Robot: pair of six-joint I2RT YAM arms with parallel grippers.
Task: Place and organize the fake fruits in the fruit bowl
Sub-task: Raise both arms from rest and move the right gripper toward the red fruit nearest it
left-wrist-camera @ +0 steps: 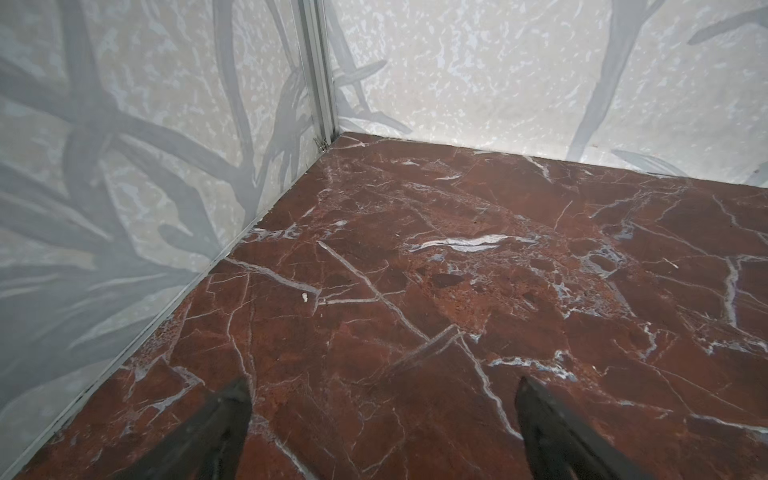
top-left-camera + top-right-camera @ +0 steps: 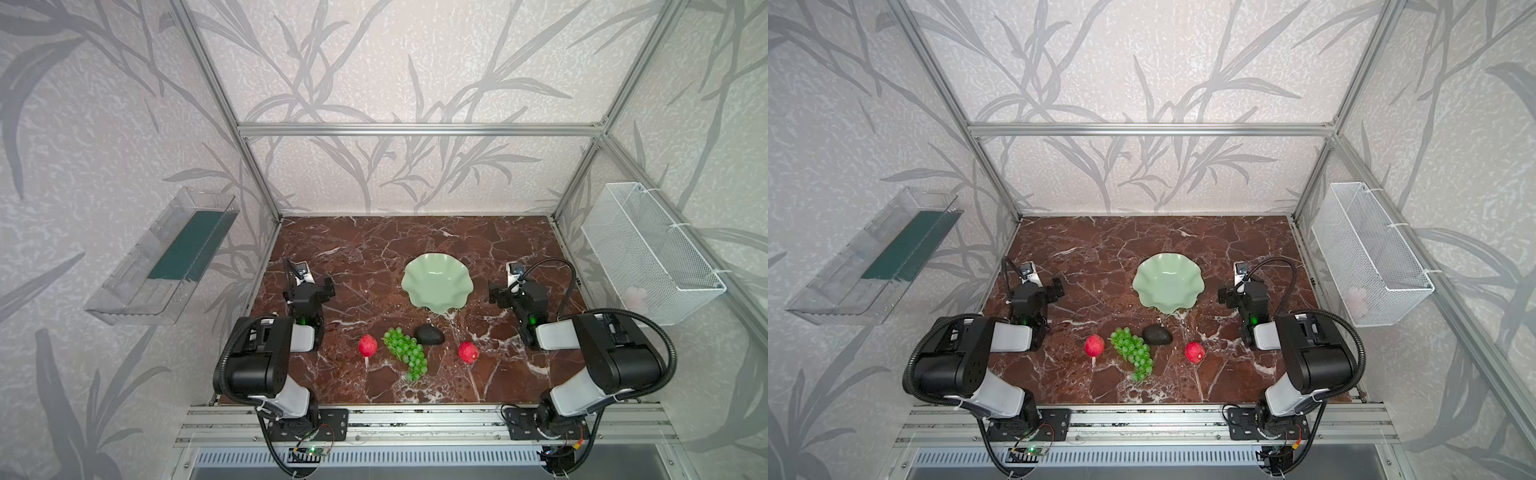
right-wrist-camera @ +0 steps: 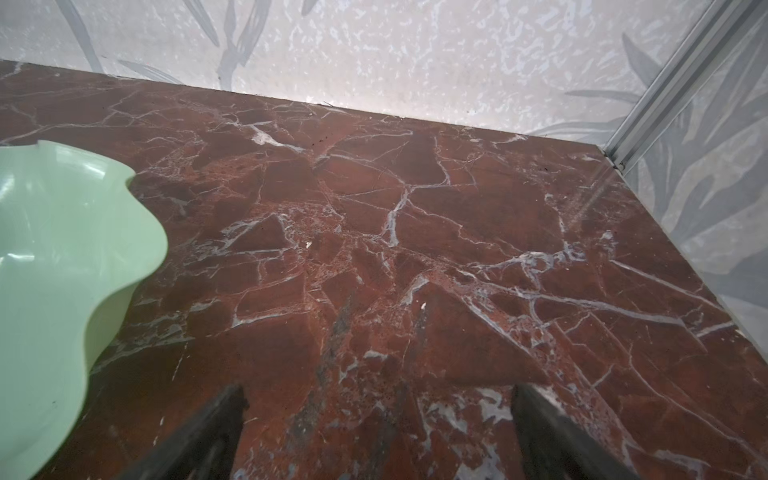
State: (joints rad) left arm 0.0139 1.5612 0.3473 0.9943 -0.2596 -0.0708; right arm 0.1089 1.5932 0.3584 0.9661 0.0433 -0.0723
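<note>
**Fruit bowl** (image 2: 436, 283) (image 2: 1168, 283), qty 1. Pale green, glossy, wavy rim. Upright and empty, centre-right of worktop (image 2: 365, 253), on the far side of all the fruit. Right wrist view shows only part of rim and wall (image 3: 124, 216); rest cut off at frame edge.

**Red fruits**, qty 2. Left red fruit (image 2: 368, 345) (image 2: 1094, 345), right red fruit (image 2: 468, 352) (image 2: 1195, 352). Both on worktop, nearer than the bowl, well apart at either end of the fruit row. Round, no clear long axis.

**Grapes** (image 2: 405, 351) (image 2: 1133, 351), qty 1 bunch. Lies btwn the reds, closer to the left one. Long axis diagonal: broad end far-left, thin tip points near-right.

**Avocado** (image 2: 430, 334) (image 2: 1157, 334), qty 1. Dark, just beside grapes on their far-right side, btwn grapes and bowl. Long axis approx left-right. Narrow end hard to make out; cannot tell if it touches the grapes.

**Left tool** (image 1: 382, 395), qty 1. Jaws spread wide, nothing btwn them. Over bare worktop at left side, aimed at far-left corner.

**Right tool** (image 3: 376, 392), qty 1. Jaws spread wide, holds nothing. Just right of bowl, aimed toward far-right corner.

Only the dark fingertips (image 1: 232, 415) show in wrist views. In both top views they partly show beside the wrists.

**Clear tray** (image 2: 162, 257), qty 1. On left wall, dark green strip inside.

**Wire basket** (image 2: 648, 253), qty 1. On right wall. Pale pinkish thing inside, too blurred to ID.
</note>
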